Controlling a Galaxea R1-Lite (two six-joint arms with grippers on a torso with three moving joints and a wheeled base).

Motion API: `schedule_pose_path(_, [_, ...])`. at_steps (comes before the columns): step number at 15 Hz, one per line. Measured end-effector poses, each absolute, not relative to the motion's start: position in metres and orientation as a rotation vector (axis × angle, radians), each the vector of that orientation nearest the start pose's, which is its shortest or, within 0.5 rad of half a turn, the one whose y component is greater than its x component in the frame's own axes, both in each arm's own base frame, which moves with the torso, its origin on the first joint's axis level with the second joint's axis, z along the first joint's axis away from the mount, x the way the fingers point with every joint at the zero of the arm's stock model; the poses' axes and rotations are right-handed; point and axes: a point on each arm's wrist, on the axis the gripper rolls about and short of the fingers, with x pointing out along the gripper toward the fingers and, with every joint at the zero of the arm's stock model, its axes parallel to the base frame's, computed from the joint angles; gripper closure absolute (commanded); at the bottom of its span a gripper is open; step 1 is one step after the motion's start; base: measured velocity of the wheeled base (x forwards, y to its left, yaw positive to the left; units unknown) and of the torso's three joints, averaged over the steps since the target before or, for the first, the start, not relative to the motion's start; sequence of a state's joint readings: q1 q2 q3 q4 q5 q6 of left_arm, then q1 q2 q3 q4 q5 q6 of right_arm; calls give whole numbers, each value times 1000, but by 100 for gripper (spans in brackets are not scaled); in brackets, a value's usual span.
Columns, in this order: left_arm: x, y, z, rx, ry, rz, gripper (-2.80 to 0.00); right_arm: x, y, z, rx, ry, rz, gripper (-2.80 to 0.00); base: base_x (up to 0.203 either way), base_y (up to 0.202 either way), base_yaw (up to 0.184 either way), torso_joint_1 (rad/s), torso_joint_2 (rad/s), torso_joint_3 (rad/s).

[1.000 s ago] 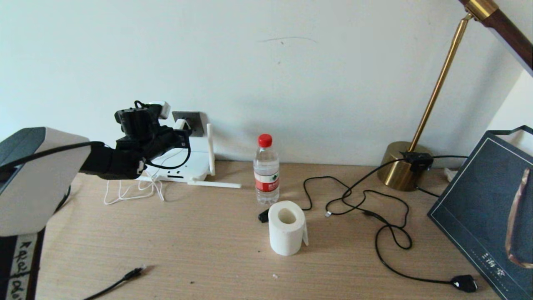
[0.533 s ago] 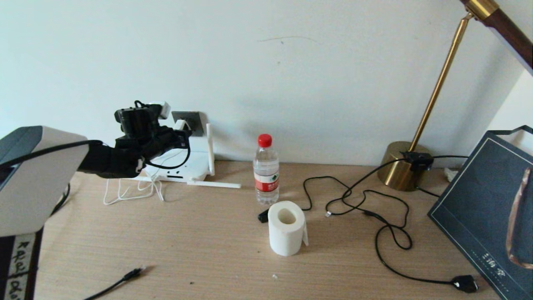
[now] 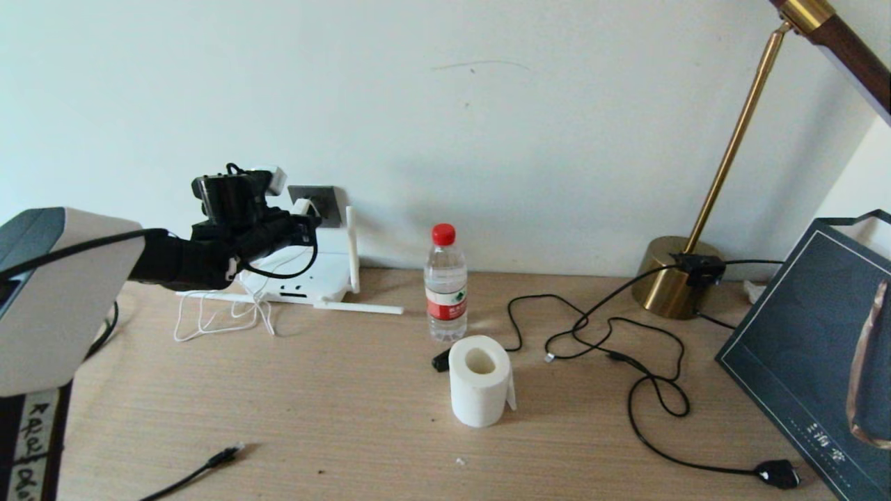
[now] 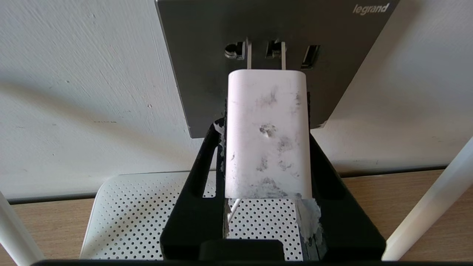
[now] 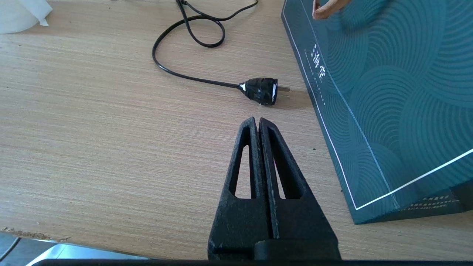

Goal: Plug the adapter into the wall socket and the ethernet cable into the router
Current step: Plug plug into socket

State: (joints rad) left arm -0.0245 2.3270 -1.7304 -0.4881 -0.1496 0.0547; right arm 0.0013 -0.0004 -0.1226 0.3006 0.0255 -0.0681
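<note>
Our left end effector (image 4: 266, 147) is clamped on the adapter (image 4: 266, 133), whose prongs sit at the wall socket (image 4: 273, 55) slots, body not yet flush. We should push straight in, keeping it square. Our right end effector (image 5: 258, 127), closed empty, stays parked over the worktop (image 5: 92, 122).

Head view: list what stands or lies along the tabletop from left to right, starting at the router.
router → water bottle → toilet-paper roll → coiled black lamp cord → brass lamp base → dark blue gift bag.
</note>
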Motion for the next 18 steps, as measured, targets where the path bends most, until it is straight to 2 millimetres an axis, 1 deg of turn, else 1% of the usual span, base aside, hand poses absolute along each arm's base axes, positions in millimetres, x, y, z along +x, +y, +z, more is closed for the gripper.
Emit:
schedule_pose_path(6, [494,-16,176,49,91,-177,0,-35,1,78,-66,177,33,0,0,0,0,0,0,0])
schedule_pose_path(11, [494,-18,186,49,83,-180,0,-35,1,78,-66,177,32,0,0,0,0,0,0,0])
schedule_pose_path(13, [494,-19,191,51,53,-179,0,-35,1,78,-66,176,33,0,0,0,0,0,0,0])
schedule_pose_path(18, [492,-18,187,50,75,-178,0,-35,1,78,-66,176,33,0,0,0,0,0,0,0])
